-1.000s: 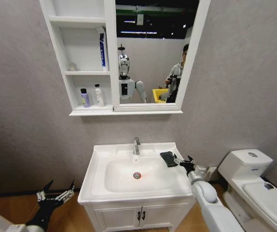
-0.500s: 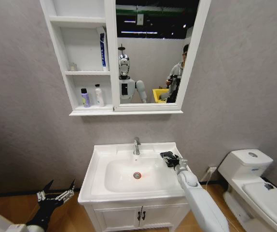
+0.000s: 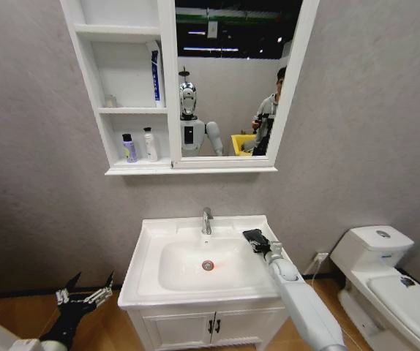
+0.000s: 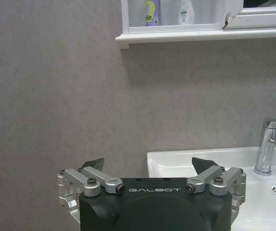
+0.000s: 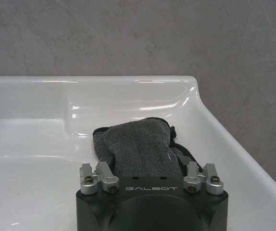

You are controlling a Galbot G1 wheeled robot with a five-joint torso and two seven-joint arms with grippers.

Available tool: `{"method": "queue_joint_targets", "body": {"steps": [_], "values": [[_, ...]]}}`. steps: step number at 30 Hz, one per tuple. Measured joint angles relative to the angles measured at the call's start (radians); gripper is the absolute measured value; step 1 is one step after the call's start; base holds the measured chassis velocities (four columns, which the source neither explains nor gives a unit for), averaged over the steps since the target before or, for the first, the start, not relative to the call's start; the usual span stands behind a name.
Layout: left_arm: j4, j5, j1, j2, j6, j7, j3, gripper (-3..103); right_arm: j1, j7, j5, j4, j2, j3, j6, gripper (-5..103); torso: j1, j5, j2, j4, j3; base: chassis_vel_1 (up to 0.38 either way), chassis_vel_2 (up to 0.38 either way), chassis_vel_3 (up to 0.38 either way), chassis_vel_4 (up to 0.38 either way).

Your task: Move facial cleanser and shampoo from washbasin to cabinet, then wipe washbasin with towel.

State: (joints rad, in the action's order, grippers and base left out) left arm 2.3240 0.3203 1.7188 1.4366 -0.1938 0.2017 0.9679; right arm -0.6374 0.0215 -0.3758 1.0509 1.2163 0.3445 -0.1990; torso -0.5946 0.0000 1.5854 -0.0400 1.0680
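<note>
Grey textured wall fills most of what I see from the head camera, with the white cabinet (image 3: 126, 88) hung on it beside a framed mirror (image 3: 232, 80). On the cabinet's lowest shelf I can see a purple bottle (image 3: 129, 148) and a white bottle (image 3: 150, 145) standing side by side, the same pair that shows at the edge of my left wrist camera. A blue and white tube (image 3: 154, 75) stands upright on the shelf above, against the mirror frame.

Below the cabinet sits the washbasin (image 3: 148, 256), white, with its chrome tap (image 3: 207, 220) at the back and the red-ringed drain (image 3: 208, 265) in the bowl. A white toilet (image 3: 385, 278) stands off to the right.

I have the right arm stretched over the basin's right rim, and the right gripper (image 3: 263, 244) is down at the towel (image 3: 255, 238), which lies on the flat ledge at the back right corner of the basin. From the right wrist camera the towel (image 5: 135, 147) lies directly between the fingers, and their tips show apart on either side of it, but I cannot tell whether they are pinching the cloth.

My left gripper (image 3: 84, 289) hangs low at the left of the basin, apart from it, fingers spread wide and holding nothing.
</note>
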Motion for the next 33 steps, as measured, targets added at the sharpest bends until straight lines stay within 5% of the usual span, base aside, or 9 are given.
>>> {"method": "queue_joint_targets", "body": {"steps": [16,24,33], "values": [[0.0,0.0,0.0,0.0,0.0,0.0,0.0,100,-0.038,0.007,0.007,0.128,-0.019,0.015,-0.027,10,0.0,0.0001,0.0,-0.0001,0.0,0.0,0.0,0.0,0.0],[0.0,0.0,0.0,0.0,0.0,0.0,0.0,100,-0.101,0.036,-0.057,0.298,-0.049,0.015,-0.073,7,0.0,-0.0003,0.0,0.0,0.0,0.0,0.0,0.0,0.0],[0.0,0.0,0.0,0.0,0.0,0.0,0.0,100,-0.236,0.113,-0.125,0.442,-0.036,-0.108,-0.128,7,0.0,0.0002,0.0,-0.0001,0.0,0.0,0.0,0.0,0.0]]}}
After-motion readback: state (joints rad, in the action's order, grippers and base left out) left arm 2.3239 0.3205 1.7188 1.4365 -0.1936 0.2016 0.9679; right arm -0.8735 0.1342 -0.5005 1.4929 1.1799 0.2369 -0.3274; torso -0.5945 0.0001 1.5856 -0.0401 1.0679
